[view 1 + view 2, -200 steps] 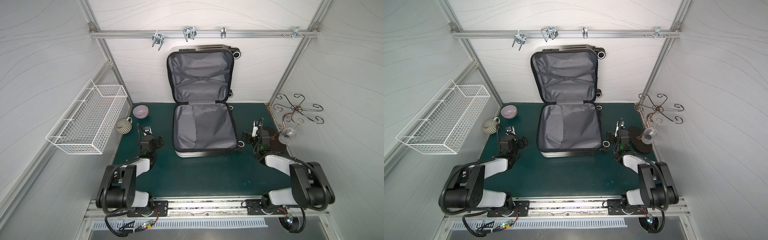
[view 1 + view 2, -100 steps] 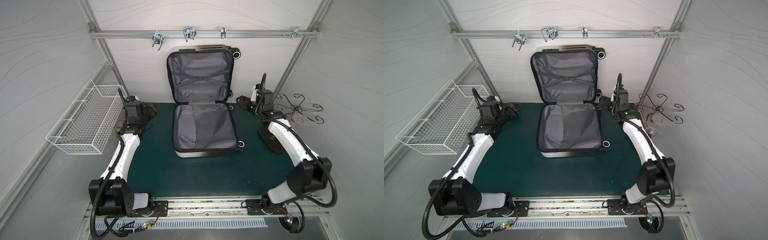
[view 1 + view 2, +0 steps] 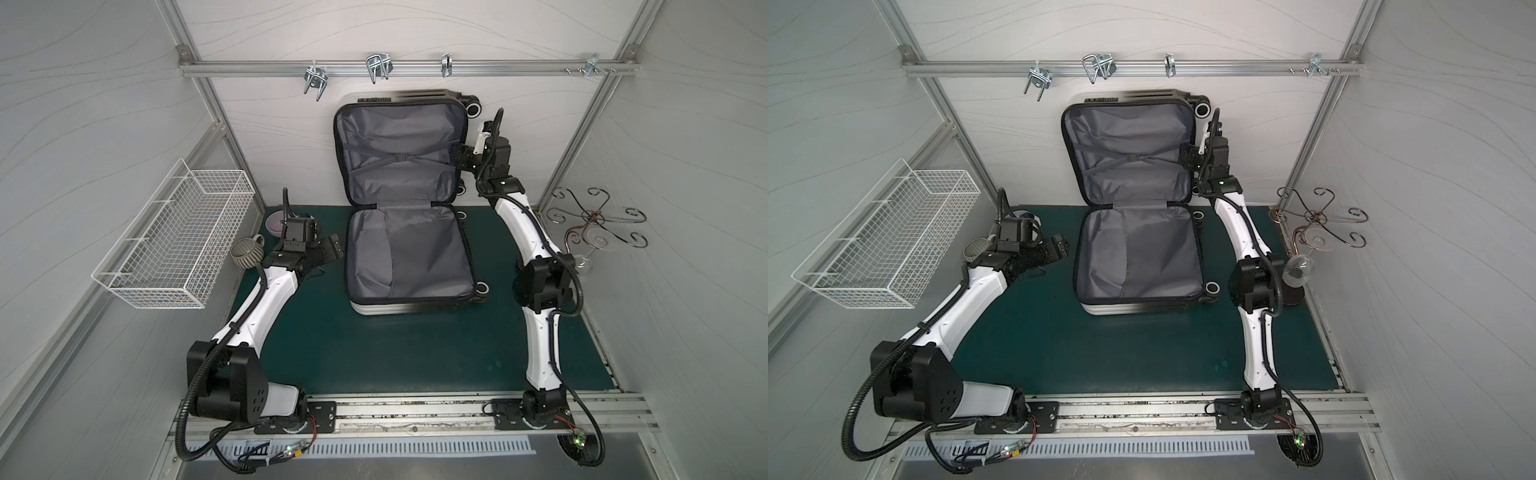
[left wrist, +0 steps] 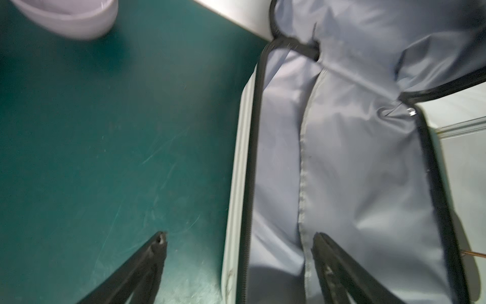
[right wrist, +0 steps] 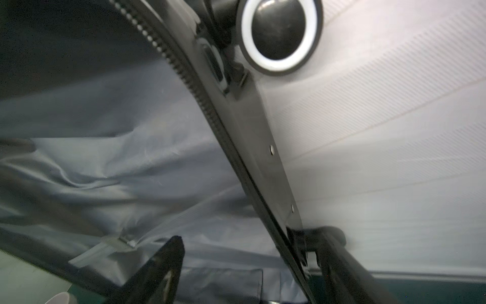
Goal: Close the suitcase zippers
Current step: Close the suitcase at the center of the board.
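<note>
The suitcase [image 3: 409, 253] sits wide open, zippers [image 4: 255, 131] undone (nothing closed yet); left tool [image 4: 239, 235] and right tool [image 5: 247, 237] both gape empty beside its rims.

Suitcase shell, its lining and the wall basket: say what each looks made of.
Suitcase shell: probably hard plastic, ribbed, slight sheen. Lining: thin grey woven fabric, likely nylon; it creases and folds. Basket: white-coated wire, seen as an open grid.
</note>
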### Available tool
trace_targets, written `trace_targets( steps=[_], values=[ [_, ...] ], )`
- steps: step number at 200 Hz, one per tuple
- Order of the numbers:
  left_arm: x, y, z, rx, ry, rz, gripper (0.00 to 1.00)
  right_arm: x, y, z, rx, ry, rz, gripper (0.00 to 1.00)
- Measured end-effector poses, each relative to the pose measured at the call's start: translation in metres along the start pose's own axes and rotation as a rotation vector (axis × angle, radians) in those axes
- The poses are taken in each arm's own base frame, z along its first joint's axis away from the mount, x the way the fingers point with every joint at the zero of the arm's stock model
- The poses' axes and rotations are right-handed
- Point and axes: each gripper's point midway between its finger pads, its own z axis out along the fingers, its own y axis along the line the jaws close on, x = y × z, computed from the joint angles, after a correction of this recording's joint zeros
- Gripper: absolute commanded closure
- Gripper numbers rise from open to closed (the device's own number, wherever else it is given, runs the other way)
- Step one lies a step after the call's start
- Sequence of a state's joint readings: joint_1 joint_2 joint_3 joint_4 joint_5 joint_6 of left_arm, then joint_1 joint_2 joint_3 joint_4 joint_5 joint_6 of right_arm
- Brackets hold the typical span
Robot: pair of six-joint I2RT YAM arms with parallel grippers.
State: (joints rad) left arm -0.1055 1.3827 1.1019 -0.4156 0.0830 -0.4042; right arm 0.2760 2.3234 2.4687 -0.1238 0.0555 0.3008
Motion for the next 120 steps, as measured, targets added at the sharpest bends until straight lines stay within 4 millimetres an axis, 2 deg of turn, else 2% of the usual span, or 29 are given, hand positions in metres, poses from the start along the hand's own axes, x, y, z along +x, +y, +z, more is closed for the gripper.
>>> trace_targets(
  steps=[30, 46, 82, 103, 120],
  values=[
    [0.024, 0.008, 0.009, -0.004, 0.062, -0.029, 0.12, -0.006, 0.003, 0.013, -0.015, -0.083, -0.026, 0.31],
    [0.036, 0.010, 0.013, 0.005, 0.094, -0.061, 0.13, -0.016, 0.009, 0.017, -0.031, -0.140, -0.050, 0.33],
    [0.081, 0.011, 0.024, 0.051, 0.208, -0.170, 0.13, -0.030, 0.006, 0.021, -0.034, -0.236, -0.077, 0.48],
    [0.113, 0.006, 0.025, 0.080, 0.282, -0.225, 0.13, -0.029, 0.000, 0.026, -0.034, -0.264, -0.095, 0.63],
    [0.132, -0.004, 0.021, 0.108, 0.323, -0.246, 0.13, -0.023, -0.003, 0.030, -0.041, -0.269, -0.096, 0.84]
  ],
)
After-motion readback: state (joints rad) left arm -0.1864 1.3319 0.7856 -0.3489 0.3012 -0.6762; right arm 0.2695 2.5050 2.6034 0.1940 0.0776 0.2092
